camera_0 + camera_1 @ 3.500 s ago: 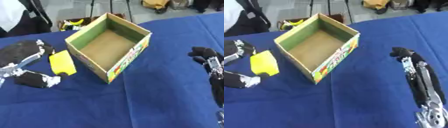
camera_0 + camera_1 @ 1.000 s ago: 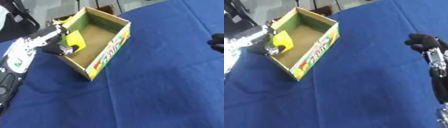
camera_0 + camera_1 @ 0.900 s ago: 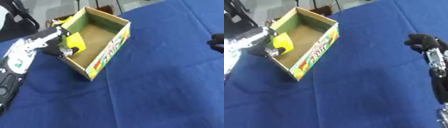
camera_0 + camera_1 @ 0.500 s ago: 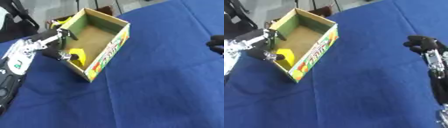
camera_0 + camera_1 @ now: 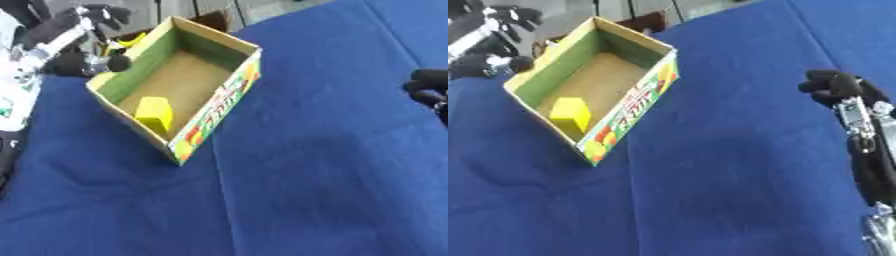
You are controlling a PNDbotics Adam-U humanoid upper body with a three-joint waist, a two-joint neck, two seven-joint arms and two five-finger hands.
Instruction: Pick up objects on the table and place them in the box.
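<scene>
Blue cloth covers the worktop (image 5: 315,165), which lies askew in both views and runs past every edge. We note one open cardboard box (image 5: 178,85) with green inner walls and a printed outer side, standing on the cloth toward the upper left. A yellow block (image 5: 155,112) lies on the box floor near its lower corner, touching nothing but the floor as far as we can tell. The left robot hand (image 5: 83,37) hovers beside the box's upper-left rim, fingers spread and holding nothing; its arm is cut off at the left edge. The right robot hand (image 5: 837,86) shows at the right, well apart from the box, fingers open and empty. Dark shapes beyond the worktop's far edge cannot be made out.
</scene>
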